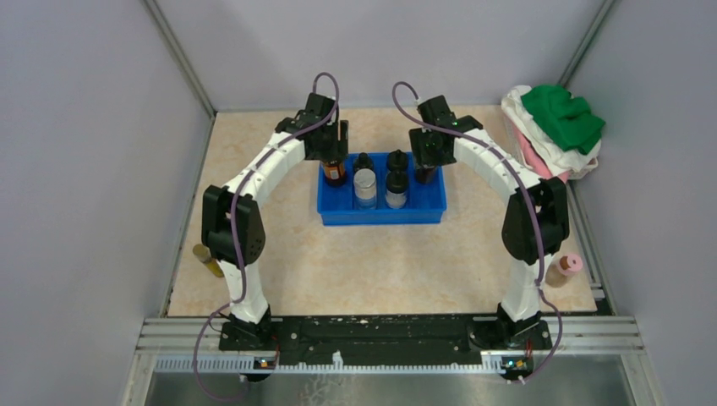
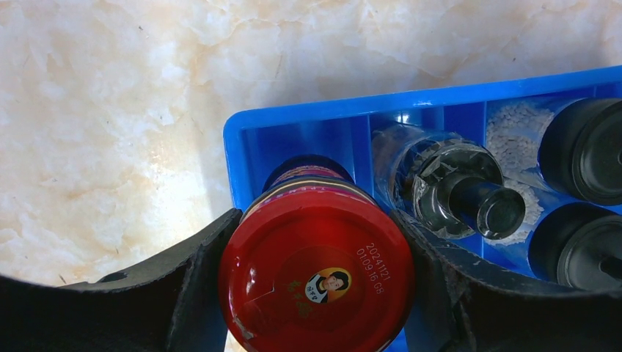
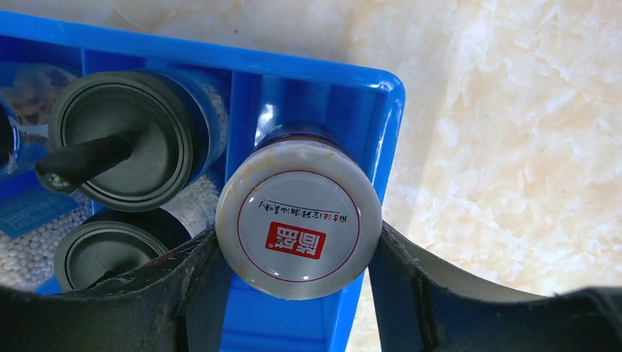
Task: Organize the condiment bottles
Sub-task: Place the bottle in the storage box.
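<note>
A blue tray (image 1: 423,213) holds several condiment bottles. My left gripper (image 1: 333,150) is shut on a red-capped jar (image 2: 315,271), with a finger (image 2: 192,287) against each side of the cap, in the tray's left end compartment. My right gripper (image 1: 425,154) is shut on a dark jar with a silver cap (image 3: 298,229) in the right end compartment. Black-capped bottles (image 1: 364,182) (image 1: 396,186) stand in the middle compartments. A yellowish bottle (image 1: 205,258) stands at the table's left edge. A pink-capped bottle (image 1: 565,269) stands at the right edge.
A pile of white, pink and green cloths (image 1: 554,127) sits at the back right corner. Grey walls close in the table on three sides. Both arm bases stand at the near edge.
</note>
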`<action>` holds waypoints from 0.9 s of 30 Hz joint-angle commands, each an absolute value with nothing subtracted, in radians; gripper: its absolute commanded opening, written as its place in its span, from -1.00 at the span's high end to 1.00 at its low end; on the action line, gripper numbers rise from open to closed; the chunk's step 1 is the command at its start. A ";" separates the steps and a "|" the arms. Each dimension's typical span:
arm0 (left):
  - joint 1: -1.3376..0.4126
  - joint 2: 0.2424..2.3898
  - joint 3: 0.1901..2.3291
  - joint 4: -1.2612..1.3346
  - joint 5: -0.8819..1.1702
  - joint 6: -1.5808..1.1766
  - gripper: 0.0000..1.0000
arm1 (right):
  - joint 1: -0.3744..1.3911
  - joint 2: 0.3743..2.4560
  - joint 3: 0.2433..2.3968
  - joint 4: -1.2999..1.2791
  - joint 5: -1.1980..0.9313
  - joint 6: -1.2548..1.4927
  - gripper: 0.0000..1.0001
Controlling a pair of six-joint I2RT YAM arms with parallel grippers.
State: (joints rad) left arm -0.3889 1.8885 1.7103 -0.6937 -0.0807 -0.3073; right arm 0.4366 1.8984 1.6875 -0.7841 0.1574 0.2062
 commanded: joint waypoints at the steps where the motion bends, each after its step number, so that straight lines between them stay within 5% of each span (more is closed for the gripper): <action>1: -0.396 1.804 1.717 -0.565 -0.100 -0.307 1.00 | 0.448 1.840 1.705 -0.659 0.190 0.219 1.00; 27: -0.396 1.872 1.696 -0.551 -0.103 -0.311 1.00 | 0.434 1.920 1.640 -0.545 0.158 0.233 1.00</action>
